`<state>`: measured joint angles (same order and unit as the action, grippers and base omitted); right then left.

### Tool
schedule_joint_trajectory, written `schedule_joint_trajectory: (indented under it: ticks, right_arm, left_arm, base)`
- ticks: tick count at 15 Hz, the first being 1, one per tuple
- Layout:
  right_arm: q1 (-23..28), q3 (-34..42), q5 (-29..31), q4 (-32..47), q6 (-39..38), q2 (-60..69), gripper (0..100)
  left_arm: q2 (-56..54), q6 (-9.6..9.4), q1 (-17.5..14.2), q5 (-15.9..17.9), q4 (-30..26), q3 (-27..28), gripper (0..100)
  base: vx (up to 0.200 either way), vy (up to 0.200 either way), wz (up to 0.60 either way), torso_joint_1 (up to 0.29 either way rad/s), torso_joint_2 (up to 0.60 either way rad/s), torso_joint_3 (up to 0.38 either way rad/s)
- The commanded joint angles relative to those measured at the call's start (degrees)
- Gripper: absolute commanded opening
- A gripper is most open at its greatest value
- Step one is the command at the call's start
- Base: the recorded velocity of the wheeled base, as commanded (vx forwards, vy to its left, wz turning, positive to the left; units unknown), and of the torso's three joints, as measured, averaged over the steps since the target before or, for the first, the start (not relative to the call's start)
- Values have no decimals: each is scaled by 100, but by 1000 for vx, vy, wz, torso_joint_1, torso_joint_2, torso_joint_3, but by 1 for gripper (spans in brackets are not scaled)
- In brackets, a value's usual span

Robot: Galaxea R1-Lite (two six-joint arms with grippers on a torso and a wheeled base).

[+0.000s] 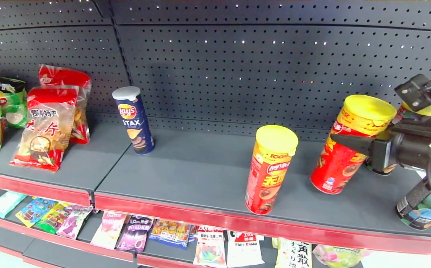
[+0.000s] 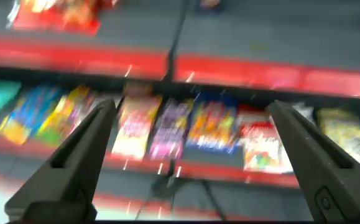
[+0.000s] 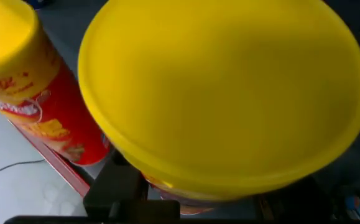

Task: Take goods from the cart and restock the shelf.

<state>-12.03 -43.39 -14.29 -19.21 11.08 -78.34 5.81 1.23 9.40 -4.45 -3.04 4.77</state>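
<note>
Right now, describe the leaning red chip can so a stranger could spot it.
Above the grey upper shelf, go right, past the blue chip can. The leaning red chip can alone tilts, a black finger across its front; the upright red can stands nearer the edge.

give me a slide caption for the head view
Right gripper holds a tilted red chip can above the grey shelf.

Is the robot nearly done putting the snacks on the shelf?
Partly. Done: a blue can and the front red can stand upright on the shelf. In hand: the right gripper has its jaws around a tilted red can, its base off the shelf. Left: the left gripper is open and empty, and the shelf has bare room. How many goods remain, I cannot tell.
</note>
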Motion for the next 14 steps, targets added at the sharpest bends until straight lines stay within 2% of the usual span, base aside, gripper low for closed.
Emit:
schedule_joint_trajectory:
  ticks: [1, 3, 4, 5, 6, 7, 8, 9, 10, 11, 12, 14]
  right_arm:
    - [-133, -328, -4, -144, -53, -621, 0]
    - [-150, -557, -4, -355, -53, -1008, 0]
    - [-159, -662, 5, -364, -53, -1140, 0]
    - [-177, -750, -4, -373, -62, -1237, 0]
    - [-247, -812, -4, -381, -80, -1289, 0]
    - [-273, -864, -4, -390, -115, -1377, 0]
    - [-309, -900, -4, -531, -141, -1500, 0]
    - [-335, -926, 5, -715, -141, -1615, 0]
    - [-344, -944, 14, -891, -141, -1738, 0]
    - [-361, -970, 14, -962, -141, -1808, 0]
    - [-370, -988, 14, -962, -141, -1826, 0]
    - [-475, -1023, 14, -979, -150, -1905, 0]
  left_arm:
    - [-19, -97, -17, 542, 585, -477, 100]
    - [-28, -114, -17, 489, 506, -450, 100]
    - [-28, -185, -17, 542, 532, -468, 100]
    - [-28, -440, -17, 735, 558, -468, 100]
    - [-28, -563, -17, 1016, 541, -477, 100]
    - [-28, -545, -17, 1236, 514, -477, 100]
    - [-28, -343, -17, 1262, 514, -477, 100]
    - [-19, -70, -26, 1095, 532, -468, 100]
    - [-19, 97, -70, 331, 471, -477, 100]
    - [-28, 202, -79, -74, 260, -477, 100]
    - [-19, 202, -79, -12, 268, -477, 100]
    - [-19, -106, -70, 225, 268, -477, 100]
  base:
    - [0, 0, 0, 0, 0, 0]
    - [0, 0, 0, 0, 0, 0]
    - [0, 0, 0, 0, 0, 0]
    - [0, 0, 0, 0, 0, 0]
    - [0, 0, 0, 0, 0, 0]
    - [0, 0, 0, 0, 0, 0]
    - [0, 0, 0, 0, 0, 0]
    - [0, 0, 0, 0, 0, 0]
    - [0, 0, 0, 0, 0, 0]
    - [0, 0, 0, 0, 0, 0]
    - [0, 0, 0, 0, 0, 0]
    - [0, 0, 0, 0, 0, 0]
